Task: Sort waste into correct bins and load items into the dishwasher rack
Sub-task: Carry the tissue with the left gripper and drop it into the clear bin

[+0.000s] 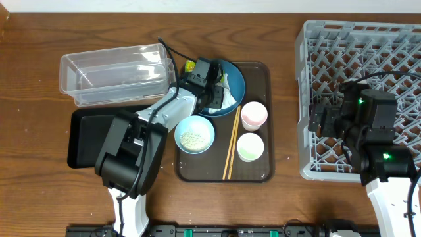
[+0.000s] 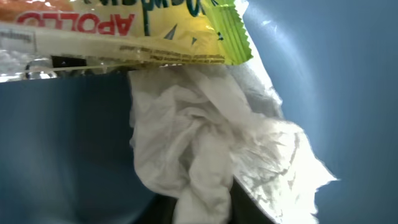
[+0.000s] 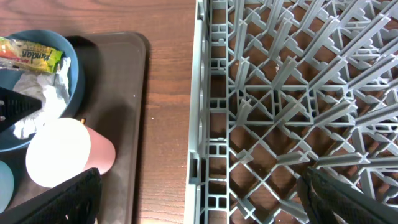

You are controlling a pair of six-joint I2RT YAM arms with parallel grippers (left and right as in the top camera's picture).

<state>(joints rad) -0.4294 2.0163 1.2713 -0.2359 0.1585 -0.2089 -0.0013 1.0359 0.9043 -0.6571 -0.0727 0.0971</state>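
crumpled tissue [image 2: 199, 149] between left fingers [image 2: 252, 208]

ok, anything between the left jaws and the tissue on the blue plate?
Nothing visible does: the crumpled tissue sits right ahead in the left wrist view. The snack wrapper overlaps only its top edge, on the plate.

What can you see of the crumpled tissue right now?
The crumpled white tissue is thin, soft paper, bunched into folds with a ragged right edge. It lies inside the dark-blue plate, its top tucked under the yellow-green snack wrapper. The left gripper is right over it, with a dark finger on either side of its lowest fold; they pinch it.
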